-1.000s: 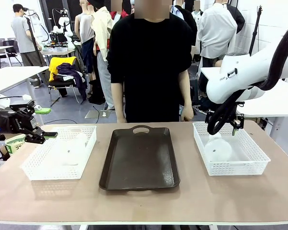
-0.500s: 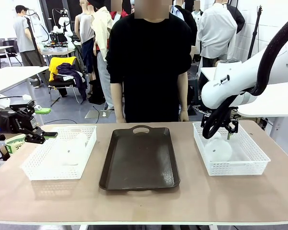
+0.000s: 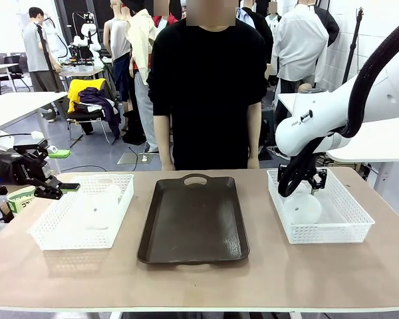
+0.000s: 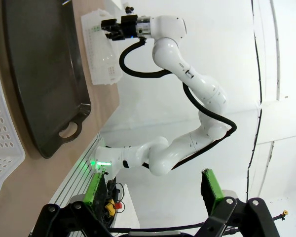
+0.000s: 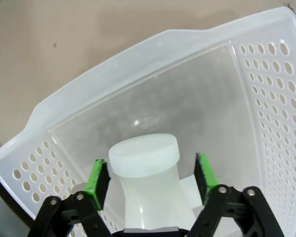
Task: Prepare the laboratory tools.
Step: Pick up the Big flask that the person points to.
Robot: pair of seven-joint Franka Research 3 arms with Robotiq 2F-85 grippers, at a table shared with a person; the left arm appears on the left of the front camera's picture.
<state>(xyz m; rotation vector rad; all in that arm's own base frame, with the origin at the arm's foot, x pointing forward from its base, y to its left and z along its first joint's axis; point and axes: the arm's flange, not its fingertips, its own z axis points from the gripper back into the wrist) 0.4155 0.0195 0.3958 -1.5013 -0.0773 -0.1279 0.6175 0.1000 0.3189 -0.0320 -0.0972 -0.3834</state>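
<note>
A frosted-white flask (image 3: 302, 208) lies on its side in the white mesh basket (image 3: 349, 222) at the table's right. My right gripper (image 3: 305, 185) hangs down into that basket over the flask. In the right wrist view the flask's neck (image 5: 144, 157) sits between the green pads (image 5: 97, 178), with a small gap still showing on the right side, so the gripper (image 5: 150, 177) is open around it. More translucent flasks (image 3: 97, 207) lie in the left basket (image 3: 53, 236). My left gripper (image 3: 48, 188) hovers open off that basket's left edge, its fingertips (image 4: 153, 190) holding nothing.
A dark brown tray (image 3: 193, 222) with a handle lies in the middle of the table, also seen as the tray (image 4: 39, 74) in the left wrist view. A person in black stands at the far edge behind it, arms hanging down.
My right gripper has dropped lower and shifted left into the right basket, and its jaws have narrowed around the flask's neck. The left arm has stayed still.
</note>
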